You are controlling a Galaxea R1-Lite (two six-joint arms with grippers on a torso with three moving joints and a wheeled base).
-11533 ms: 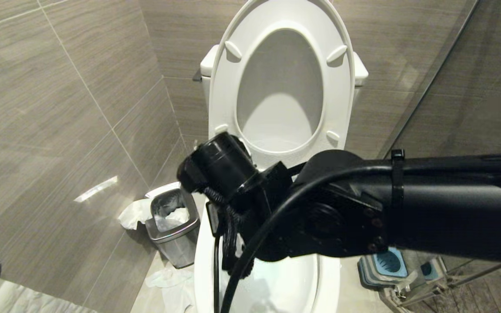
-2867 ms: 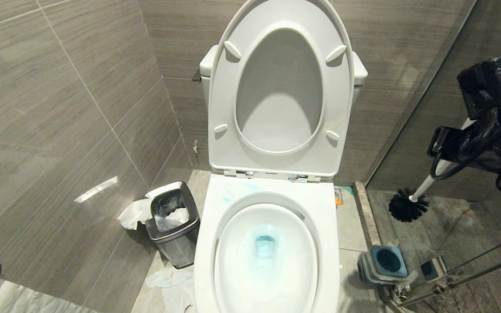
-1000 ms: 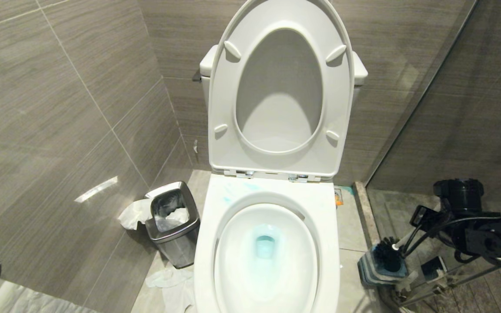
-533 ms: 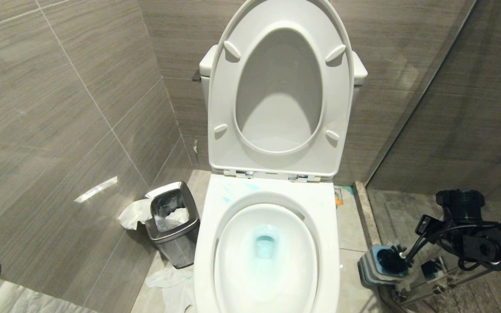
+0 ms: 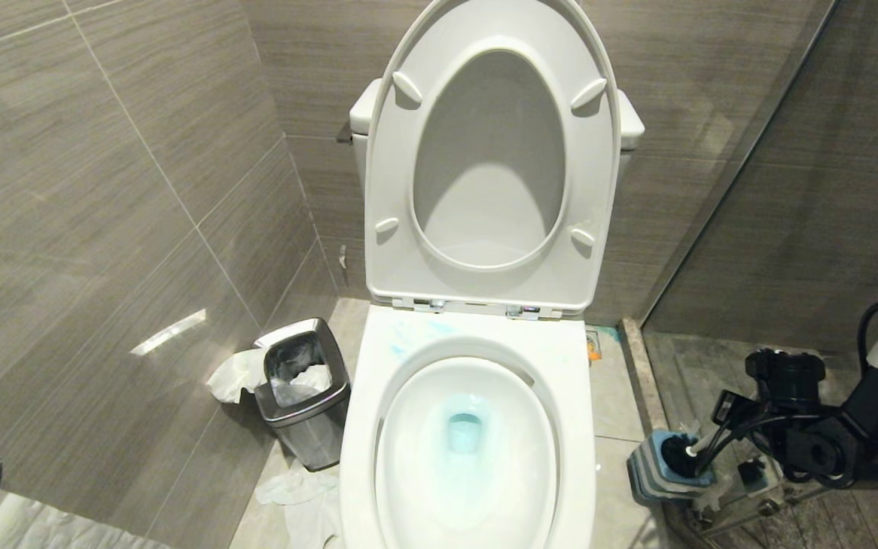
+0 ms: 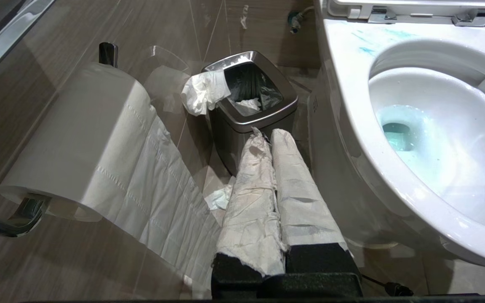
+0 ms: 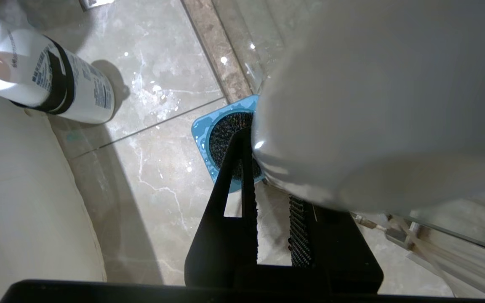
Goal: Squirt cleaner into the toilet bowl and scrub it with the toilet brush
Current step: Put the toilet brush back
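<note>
1. The toilet bowl stands with seat and lid raised against the tank. The water at its drain is tinted pale blue, and thin blue smears of cleaner mark the rear rim on the robot's left side.
2. The right hand is low by the floor to the right of the toilet, beside the glass partition. Its fingers are closed on the white handle of the toilet brush.
3. The black bristle head of the brush sits inside the blue-and-grey holder, which rests on the floor just right of the bowl. The handle leans out of the holder toward the hand.
4. In the right wrist view the bristles fill the round opening of the holder, and a white bottle with an orange cap stands on the floor near the toilet base.
5. The left hand is parked low to the left of the toilet, fingers pressed together and wrapped in white paper, holding nothing.
6. A steel waste bin stands left of the toilet with tissue hanging over its edge. A toilet paper roll hangs on the wall holder.
</note>
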